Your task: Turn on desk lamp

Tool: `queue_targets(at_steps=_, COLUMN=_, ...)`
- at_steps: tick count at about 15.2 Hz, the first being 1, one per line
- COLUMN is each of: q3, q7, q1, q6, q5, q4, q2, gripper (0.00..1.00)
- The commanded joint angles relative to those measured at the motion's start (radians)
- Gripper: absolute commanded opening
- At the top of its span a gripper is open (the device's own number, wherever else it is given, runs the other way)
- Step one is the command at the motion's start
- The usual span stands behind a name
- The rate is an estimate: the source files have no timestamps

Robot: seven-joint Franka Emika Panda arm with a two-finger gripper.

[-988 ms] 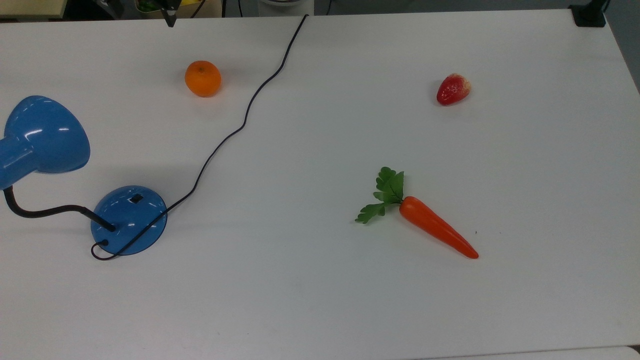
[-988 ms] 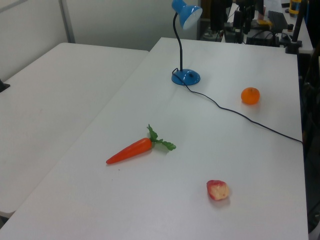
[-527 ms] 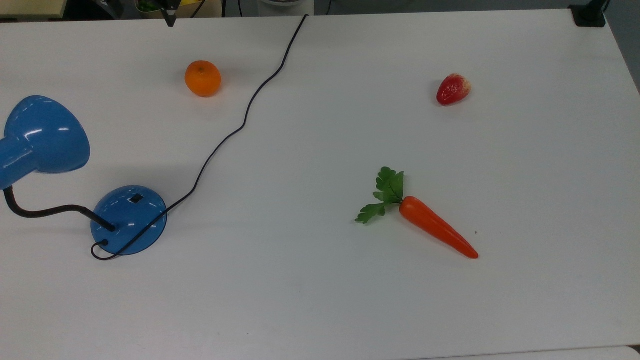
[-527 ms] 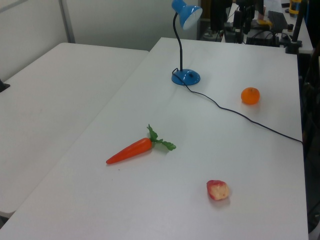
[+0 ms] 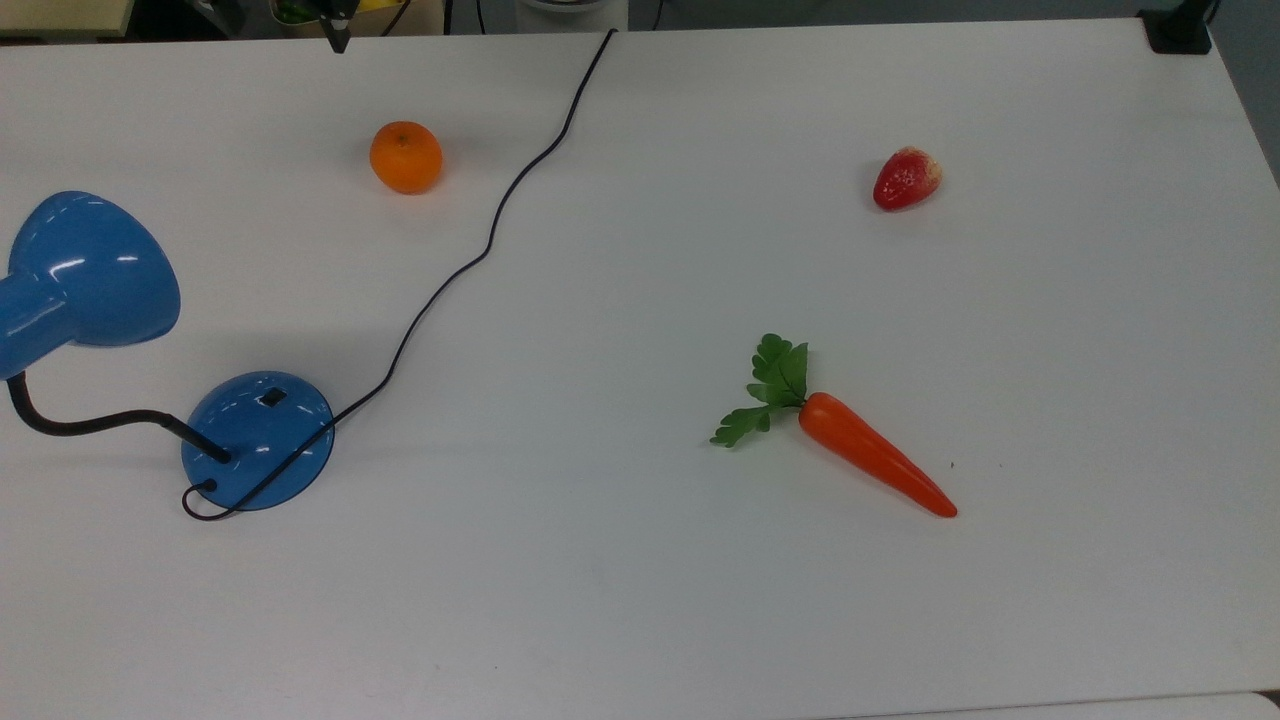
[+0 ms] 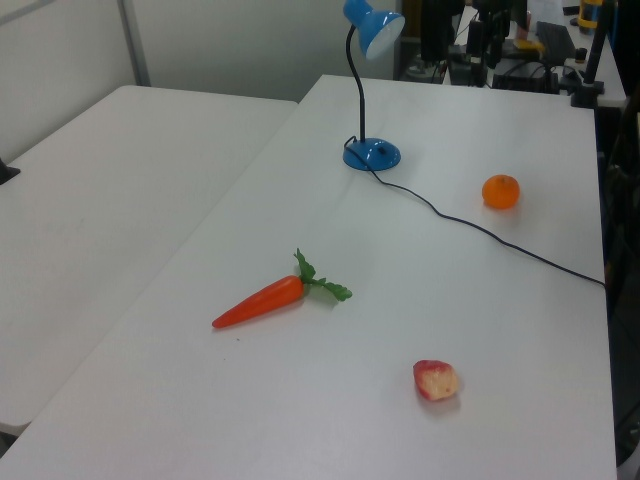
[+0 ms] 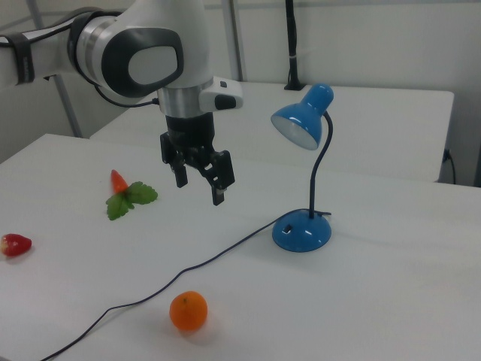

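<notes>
One open hand (image 7: 199, 178), jaws spread and empty, hangs above the bench (image 7: 391, 301) to the right view's left of the desk lamp (image 7: 304, 188), whose base switch (image 7: 289, 226) sits lower and to the right view's right.

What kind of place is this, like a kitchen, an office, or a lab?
Most likely a robotics lab or test room. A white robot arm hangs over a plain white table that holds a glossy blue desk lamp and toy-like food: an orange carrot with green leaves and a red strawberry.
</notes>
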Motion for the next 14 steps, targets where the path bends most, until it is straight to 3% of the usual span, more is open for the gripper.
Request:
queue_targets(at_steps=1, q3=-0.002, q7=0.004, q1=0.001, q6=-0.001, q5=0.003, q4=0.008, q2=-0.004, gripper=1.0)
queue_targets(at_steps=9, q3=-0.007, q7=0.058, q1=-0.008, q6=0.053, q5=0.004, q4=0.019, q2=0.007, gripper=0.98)
queue_targets(at_steps=11, q3=-0.007, q7=0.078, q1=-0.01, q6=0.076, q5=0.006, q4=0.017, q2=0.014, gripper=0.92)
queue_targets(at_steps=14, q3=-0.011, q7=0.082, q1=-0.027, q6=0.108, q5=0.01, q4=0.014, q2=0.022, gripper=0.73)
